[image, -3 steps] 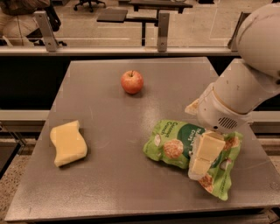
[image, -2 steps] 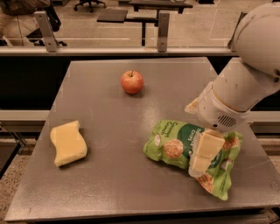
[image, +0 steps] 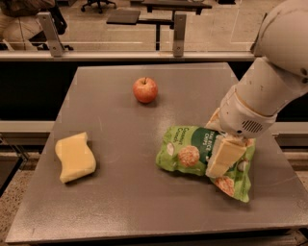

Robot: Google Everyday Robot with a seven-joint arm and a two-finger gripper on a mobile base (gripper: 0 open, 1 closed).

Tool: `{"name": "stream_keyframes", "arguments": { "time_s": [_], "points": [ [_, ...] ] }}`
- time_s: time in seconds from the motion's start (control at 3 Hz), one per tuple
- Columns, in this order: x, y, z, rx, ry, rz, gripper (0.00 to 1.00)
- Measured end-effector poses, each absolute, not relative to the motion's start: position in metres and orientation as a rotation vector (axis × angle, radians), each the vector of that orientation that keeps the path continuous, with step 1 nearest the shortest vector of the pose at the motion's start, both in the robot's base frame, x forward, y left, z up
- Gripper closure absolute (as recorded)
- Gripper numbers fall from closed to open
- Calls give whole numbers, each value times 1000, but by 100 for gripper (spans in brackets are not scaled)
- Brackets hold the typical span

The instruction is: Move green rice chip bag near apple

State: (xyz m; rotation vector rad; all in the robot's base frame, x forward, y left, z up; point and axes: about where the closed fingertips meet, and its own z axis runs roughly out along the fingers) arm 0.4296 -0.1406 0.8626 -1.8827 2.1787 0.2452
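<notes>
The gripper [image: 220, 166] sits on the green rice chip bag [image: 185, 150] near the table's [image: 139, 202] right edge; whether it grips, I cannot tell. A loose hold on that crinkly bag could leave it short of the apple [image: 145, 90], which lies towards the far edge.

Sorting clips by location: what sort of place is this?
Probably an office or lab: a grey table before a glass partition, desks and a wheeled chair beyond. The gripper rests on the green rice chip bag.
</notes>
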Motion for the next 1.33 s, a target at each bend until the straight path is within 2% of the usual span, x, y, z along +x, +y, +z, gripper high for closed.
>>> {"name": "stream_keyframes", "arguments": {
  "time_s": [0.67,1.0,1.33],
  "points": [
    [446,-143,876,-1881,2183,227,85],
    [468,-145,889,-1866,2176,207,100],
    [506,-153,900,-1811,2177,206,100]
  ]
}}
